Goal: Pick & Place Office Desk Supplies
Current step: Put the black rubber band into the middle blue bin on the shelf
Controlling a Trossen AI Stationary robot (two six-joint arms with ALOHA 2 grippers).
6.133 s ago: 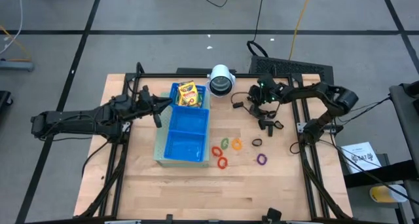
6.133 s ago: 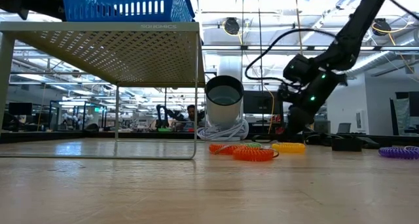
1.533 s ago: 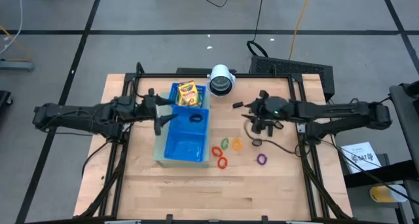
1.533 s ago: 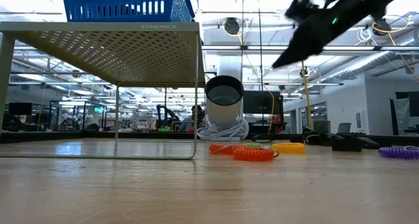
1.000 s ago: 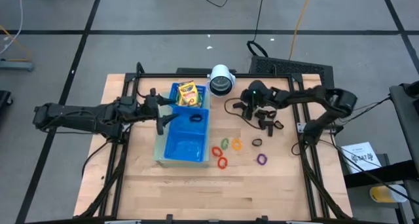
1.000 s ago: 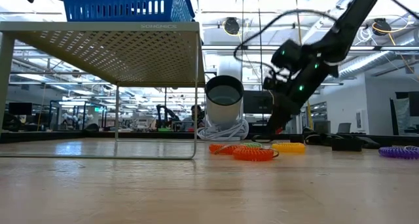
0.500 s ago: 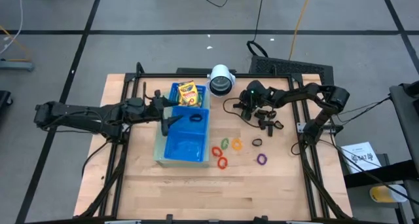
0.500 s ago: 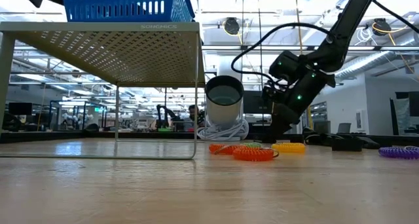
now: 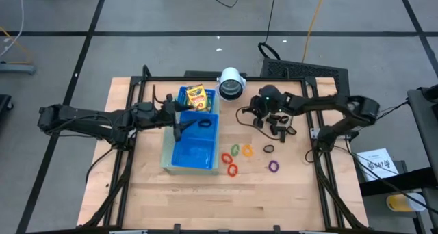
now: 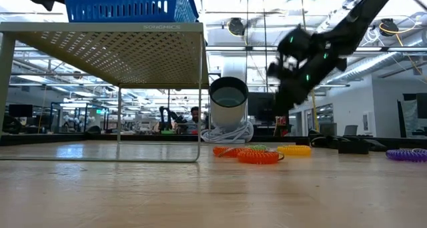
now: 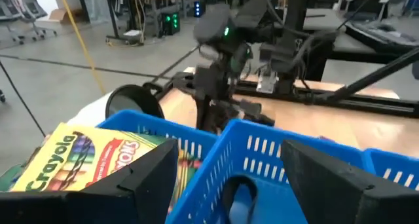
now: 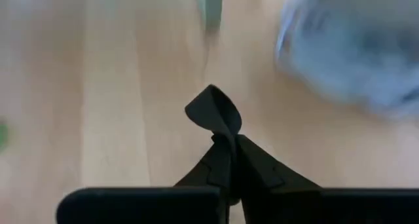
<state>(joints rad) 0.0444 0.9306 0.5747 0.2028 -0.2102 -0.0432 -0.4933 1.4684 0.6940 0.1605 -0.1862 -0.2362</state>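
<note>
The right gripper (image 12: 229,160) has its fingers pressed together on a small black strap loop, whose looped end juts forward past the fingertips, its long axis in line with them; in the high view this gripper (image 9: 261,118) sits over the bare wood between the white cylinder (image 9: 231,84) and several more black strap loops lying on the table (image 9: 171,200), though the held loop itself is too small to pick out there. The low view shows it (image 10: 283,98) raised clear of the tabletop, blurred. The left gripper (image 9: 179,122) hangs over the blue tray (image 9: 168,152) with its fingers spread wide and nothing between them. The tray's long axis runs away from the front edge of the table; its far compartment holds the crayon box (image 9: 196,98), lying flat with its long side along the tray's own, and the middle compartment holds one black strap loop. The near compartment looks bare, as far as can be told. In the left wrist view the crayon box (image 11: 72,160) is cut off by the frame edge and partly hidden behind a finger. On the wood beside the tray lie red (image 9: 230,164), green (image 9: 235,150), orange (image 9: 248,150) and purple rings (image 9: 273,167), flat, with a dark ring (image 9: 268,149) between them that is hard to make out.
</note>
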